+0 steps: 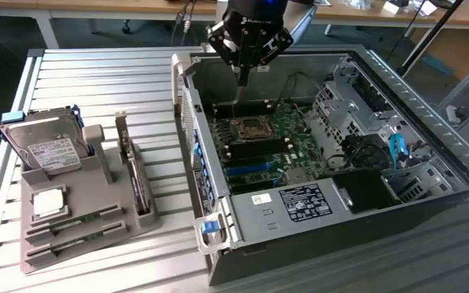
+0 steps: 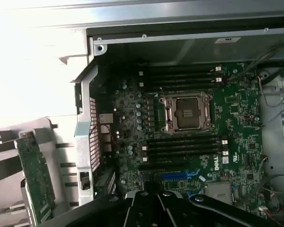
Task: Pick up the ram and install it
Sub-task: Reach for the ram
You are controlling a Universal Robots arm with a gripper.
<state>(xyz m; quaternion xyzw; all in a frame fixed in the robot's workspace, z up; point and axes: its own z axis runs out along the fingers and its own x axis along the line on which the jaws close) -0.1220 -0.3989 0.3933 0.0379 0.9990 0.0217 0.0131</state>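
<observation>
Two green ram sticks (image 1: 76, 223) (image 1: 78, 239) lie side by side in slots at the front of the grey tray (image 1: 129, 213), at the exterior view's left. My gripper (image 1: 239, 85) hangs over the back of the open computer case (image 1: 300, 207), far from the tray, above the motherboard (image 1: 259, 140). Seen from the wrist, the gripper (image 2: 156, 201) has its dark fingers drawn together with no green board between them. Below lie empty black memory slots (image 2: 182, 146) (image 2: 180, 75) on either side of the CPU socket (image 2: 188, 112).
The tray also holds a silver hard drive (image 1: 47, 146), an upright expansion card (image 1: 132, 165) (image 2: 35, 177) and a small square chip (image 1: 47, 201). Drive cages and cables (image 1: 365, 140) fill the case's right side. Its metal walls rise around the motherboard.
</observation>
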